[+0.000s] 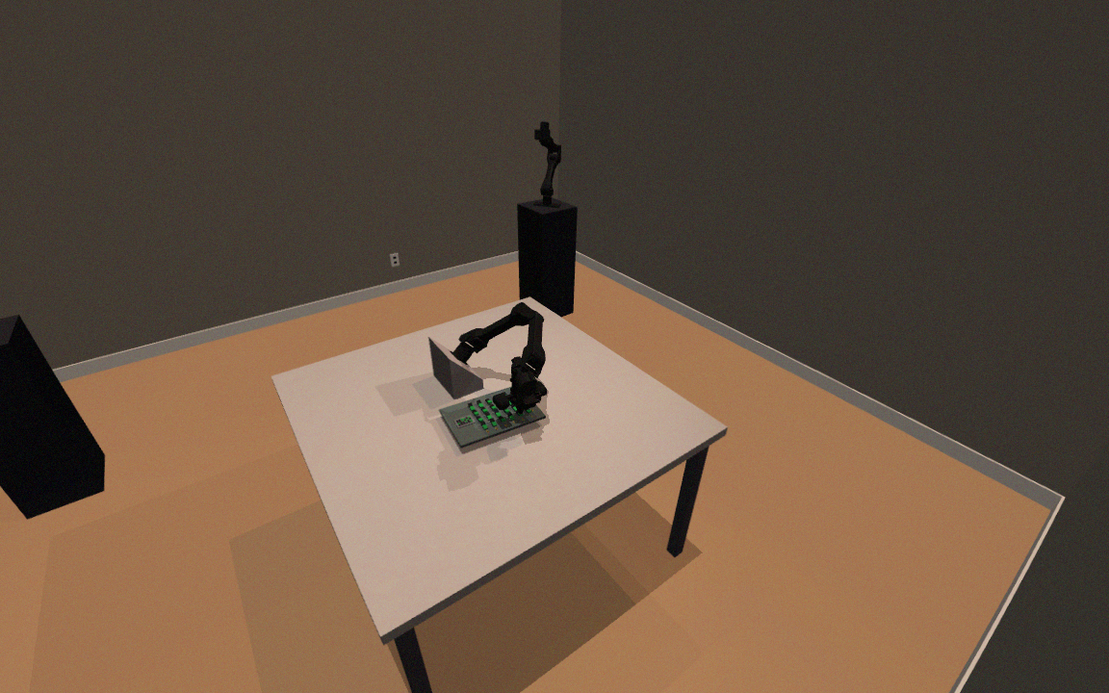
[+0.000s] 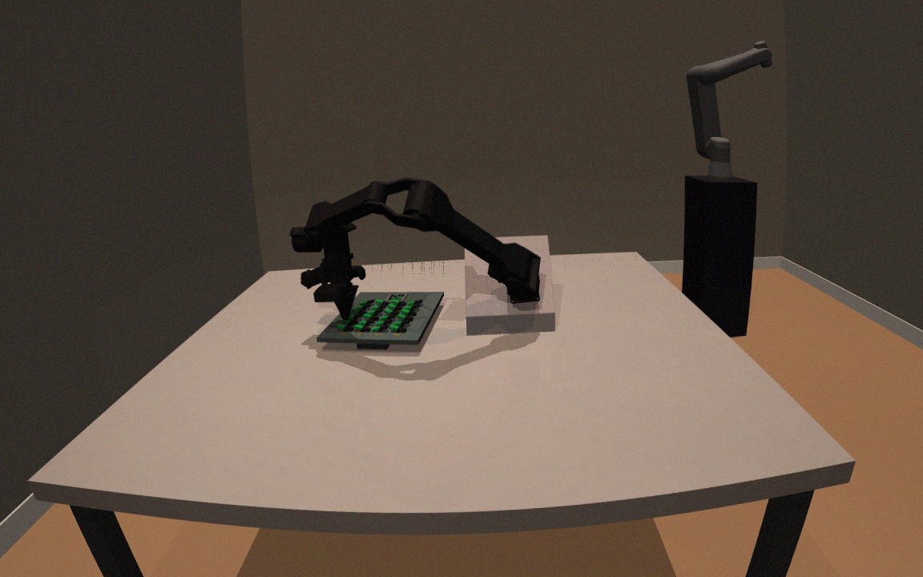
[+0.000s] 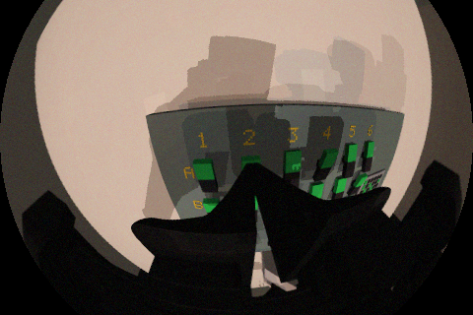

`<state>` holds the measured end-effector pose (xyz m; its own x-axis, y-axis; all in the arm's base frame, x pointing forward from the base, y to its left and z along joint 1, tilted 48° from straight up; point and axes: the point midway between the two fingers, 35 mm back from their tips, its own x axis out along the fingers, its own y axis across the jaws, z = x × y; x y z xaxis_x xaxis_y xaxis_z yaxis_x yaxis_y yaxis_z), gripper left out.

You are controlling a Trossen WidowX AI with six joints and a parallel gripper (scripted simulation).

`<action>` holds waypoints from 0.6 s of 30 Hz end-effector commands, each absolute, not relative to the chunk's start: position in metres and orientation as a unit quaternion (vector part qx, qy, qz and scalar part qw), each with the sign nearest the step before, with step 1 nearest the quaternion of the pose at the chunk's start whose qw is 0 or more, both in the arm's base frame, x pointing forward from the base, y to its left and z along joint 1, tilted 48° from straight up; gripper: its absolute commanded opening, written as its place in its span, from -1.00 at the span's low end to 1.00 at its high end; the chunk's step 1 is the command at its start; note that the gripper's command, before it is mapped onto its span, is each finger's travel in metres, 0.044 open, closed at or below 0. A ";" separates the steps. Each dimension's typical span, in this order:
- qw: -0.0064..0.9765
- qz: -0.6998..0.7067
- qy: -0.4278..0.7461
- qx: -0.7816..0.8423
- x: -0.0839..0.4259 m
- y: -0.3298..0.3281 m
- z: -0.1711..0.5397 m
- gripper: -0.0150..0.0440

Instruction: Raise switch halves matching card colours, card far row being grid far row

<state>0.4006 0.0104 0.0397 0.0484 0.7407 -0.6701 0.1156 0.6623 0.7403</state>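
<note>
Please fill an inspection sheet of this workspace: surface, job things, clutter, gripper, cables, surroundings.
Surface: pale square table with dark legs; shadows on it.
Job things: grey-green rectangular panel with green-and-black switches; small card on it, pattern too small to read surely.
Clutter: nothing seen.
Gripper: black, shut, pointing down at the panel; contact unclear.
Cables: nothing seen.
Surroundings: two black pedestals bearing other arms; white wall outlet; orange-brown floor.
</note>
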 end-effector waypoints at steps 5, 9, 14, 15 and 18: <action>0.643 0.243 0.645 0.334 0.401 0.012 0.039 -0.49; 0.643 0.243 0.645 0.334 0.401 0.013 0.038 -0.49; 0.643 0.243 0.645 0.334 0.401 0.013 0.038 -0.49; 0.643 0.243 0.645 0.334 0.401 0.013 0.038 -0.49; 0.643 0.243 0.645 0.334 0.401 0.013 0.038 -0.49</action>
